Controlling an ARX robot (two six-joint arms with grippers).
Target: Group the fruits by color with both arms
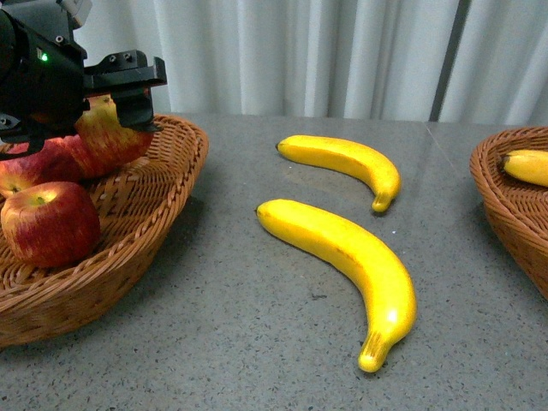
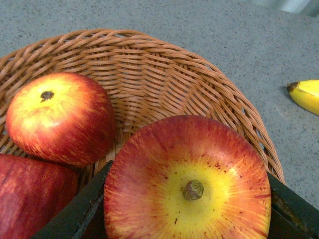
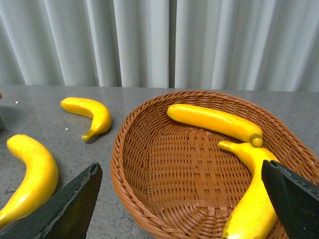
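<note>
My left gripper [image 1: 101,107] is shut on a red apple [image 1: 111,141] with a yellow top and holds it just over the left wicker basket [image 1: 175,184]. In the left wrist view the apple [image 2: 187,179] sits between the black fingers [image 2: 75,214], stem towards the camera. Three more red apples [image 1: 50,223] lie in that basket. Two yellow bananas [image 1: 342,161] [image 1: 355,261] lie on the grey table. My right gripper [image 3: 179,209] is open and empty above the right basket [image 3: 144,164], which holds two bananas [image 3: 214,122] [image 3: 251,199].
The right basket [image 1: 505,201] stands at the table's right edge with a banana [image 1: 527,167] showing in it. White curtains hang behind the table. The grey tabletop [image 1: 240,325] runs between the baskets.
</note>
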